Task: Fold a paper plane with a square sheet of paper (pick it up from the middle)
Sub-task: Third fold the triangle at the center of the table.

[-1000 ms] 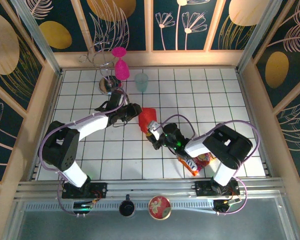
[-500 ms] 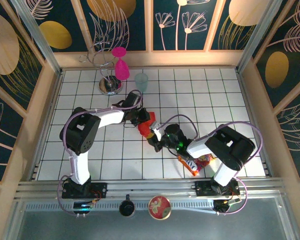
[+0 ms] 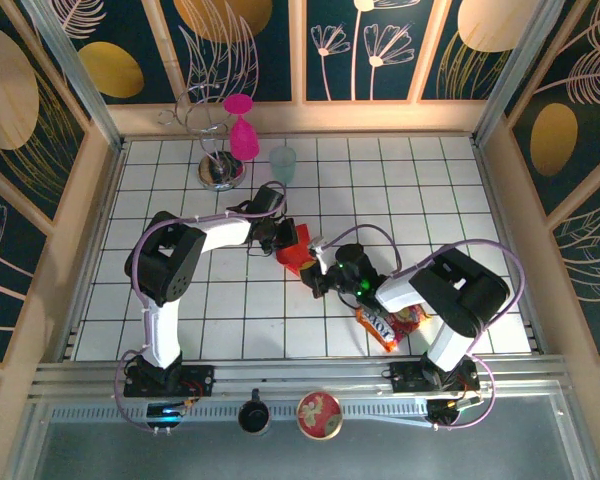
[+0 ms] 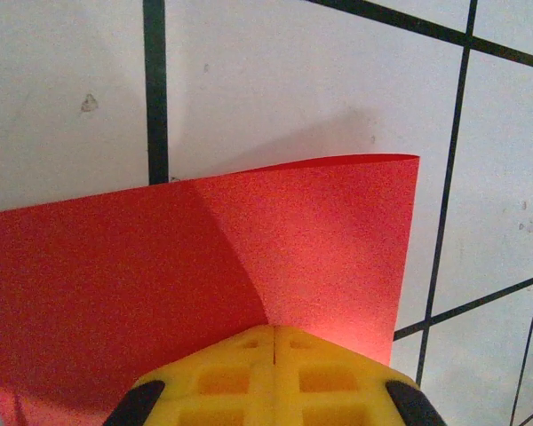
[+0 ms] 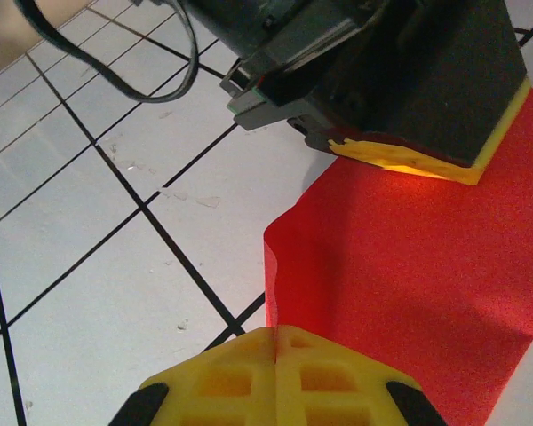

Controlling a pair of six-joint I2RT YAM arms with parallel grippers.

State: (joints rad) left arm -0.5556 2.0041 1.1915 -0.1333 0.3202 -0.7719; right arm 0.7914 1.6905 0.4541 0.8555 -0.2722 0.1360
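Paper point(image 4: 293, 257), thin matte red, softly buckled

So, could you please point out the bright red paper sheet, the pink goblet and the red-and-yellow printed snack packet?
bright red paper sheet point(image 4: 329, 240), left wrist view, on its lighter right part.
pink goblet point(image 3: 244, 140), top external view, on its bowl.
red-and-yellow printed snack packet point(image 3: 385, 328), top external view, on its near end.

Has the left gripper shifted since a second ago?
Yes. Against the pale green cup, the left gripper has slid right, onto the red sheet of paper, and shut on it.
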